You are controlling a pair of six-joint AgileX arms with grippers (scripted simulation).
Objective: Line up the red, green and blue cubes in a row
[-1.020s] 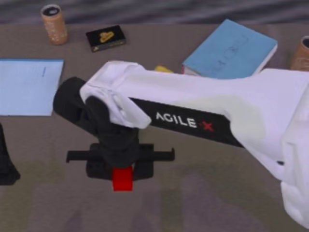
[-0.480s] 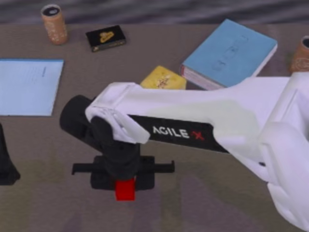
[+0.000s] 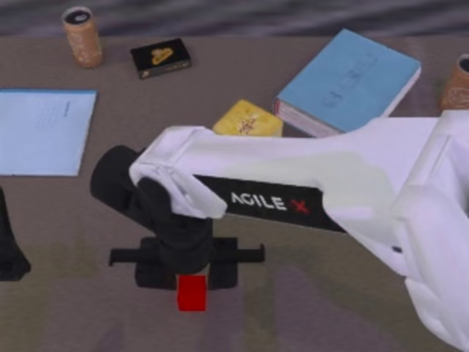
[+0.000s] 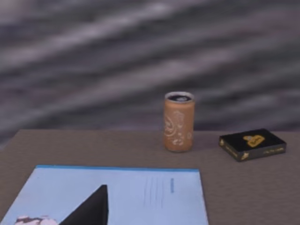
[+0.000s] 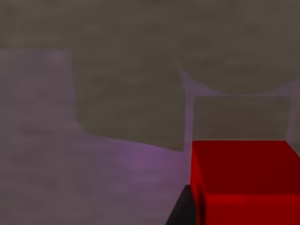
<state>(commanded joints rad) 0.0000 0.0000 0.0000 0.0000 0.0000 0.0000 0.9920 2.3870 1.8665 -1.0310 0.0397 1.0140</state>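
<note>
Red cube [image 3: 191, 292] sits just below the right gripper [image 3: 192, 282] at lower centre. Judged light, rigid, glossy; flat opposite faces are best pinched. Left gripper partly seen.

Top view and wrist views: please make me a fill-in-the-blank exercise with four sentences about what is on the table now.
1. The cube at the right gripper is ____ in colour.
2. The small yellow box lies beside a thick ____ book.
3. In the left wrist view, a black box lies on the table beside an orange ____.
4. The left gripper sits at the table's ____ edge in the top view.

Missing words: red; blue; can; left
</note>
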